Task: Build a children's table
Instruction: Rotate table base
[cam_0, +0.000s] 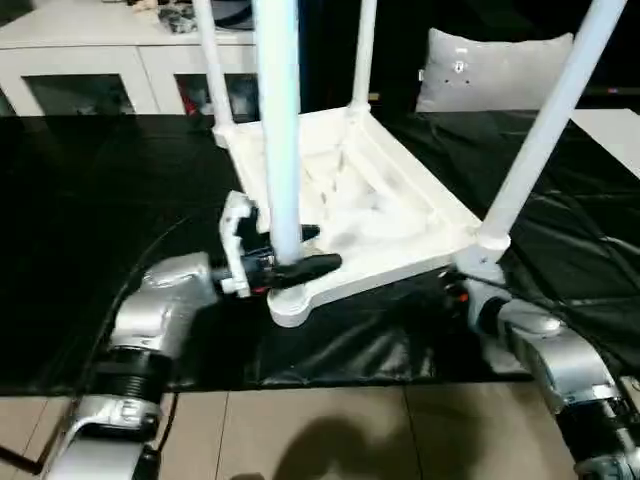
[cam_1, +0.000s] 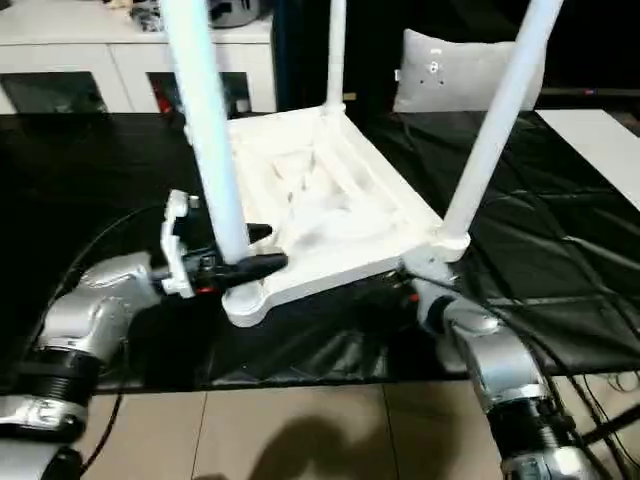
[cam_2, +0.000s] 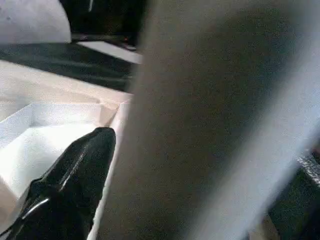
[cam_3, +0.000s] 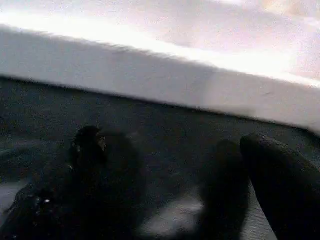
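The children's table (cam_0: 380, 215) lies upside down on the black cloth, ribbed underside up, with several white legs standing in its corner sockets. My left gripper (cam_0: 290, 250) is open at the base of the near left leg (cam_0: 280, 130), one black finger (cam_2: 85, 165) on each side of it. I cannot tell whether they touch the leg. My right gripper (cam_3: 172, 142) is open low on the cloth at the near right corner, its fingers apart just below the tabletop's white rim (cam_3: 150, 70), under the near right leg (cam_0: 540, 140).
A black cloth (cam_0: 100, 200) covers the work area, and its front edge meets tiled floor (cam_0: 320, 430). A white low cabinet with glass doors (cam_0: 100, 60) stands at the back left. A grey cushion (cam_0: 490, 70) is at the back right. A thin cable (cam_0: 140, 260) crosses the cloth by my left arm.
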